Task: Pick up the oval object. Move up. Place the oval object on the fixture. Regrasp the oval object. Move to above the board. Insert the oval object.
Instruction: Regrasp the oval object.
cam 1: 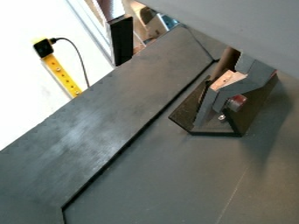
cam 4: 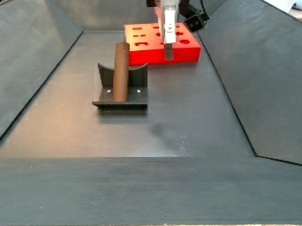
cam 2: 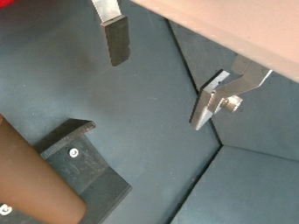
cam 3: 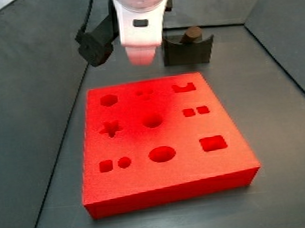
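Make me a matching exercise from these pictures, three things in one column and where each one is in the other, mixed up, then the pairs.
Things:
1. oval object
2. gripper
3. board

Places or states:
A. flat on the floor, its shaped holes all unfilled
B. propped up on the fixture
C. hanging open in the air, fingers holding nothing

Pairs: 1-B, 2-C, 3-A

We note lab test cell: grey walled enclosure (cam 4: 177, 132), red board (cam 3: 164, 135) with shaped holes, fixture (cam 4: 119, 93) on floor, robot gripper (cam 4: 170, 48) above board, yellow power strip (cam 1: 59, 68) outside.
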### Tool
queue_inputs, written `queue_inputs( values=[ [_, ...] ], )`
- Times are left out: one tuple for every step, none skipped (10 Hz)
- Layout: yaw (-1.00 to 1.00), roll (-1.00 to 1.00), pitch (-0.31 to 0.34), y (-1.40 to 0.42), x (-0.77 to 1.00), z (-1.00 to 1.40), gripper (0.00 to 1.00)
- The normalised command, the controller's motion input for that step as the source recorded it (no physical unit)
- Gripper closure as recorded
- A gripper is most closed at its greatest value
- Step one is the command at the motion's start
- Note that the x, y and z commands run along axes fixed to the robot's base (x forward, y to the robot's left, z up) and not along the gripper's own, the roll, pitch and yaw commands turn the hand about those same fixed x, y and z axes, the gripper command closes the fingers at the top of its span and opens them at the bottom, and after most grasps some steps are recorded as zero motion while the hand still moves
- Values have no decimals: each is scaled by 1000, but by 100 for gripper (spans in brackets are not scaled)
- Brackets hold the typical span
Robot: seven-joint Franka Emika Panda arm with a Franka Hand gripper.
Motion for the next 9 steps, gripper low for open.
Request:
queue_inputs(
  values=[
    [232,77,-117,-45,43,-8,0],
    [139,102,-128,-22,1000,-4,0],
    [101,103,-125,-21,1000,-7,0],
    [30,124,-98,-19,1000,-37,0],
    [9,130,-86,-20,1000,-41,0],
    [-17,136,-52,-21,1000,-42,0],
    [-26,135,-30,-23,1000,-46,0],
    [-35,132,17,-24,1000,-52,0],
    [-37,128,49,-26,1000,-50,0]
  ],
)
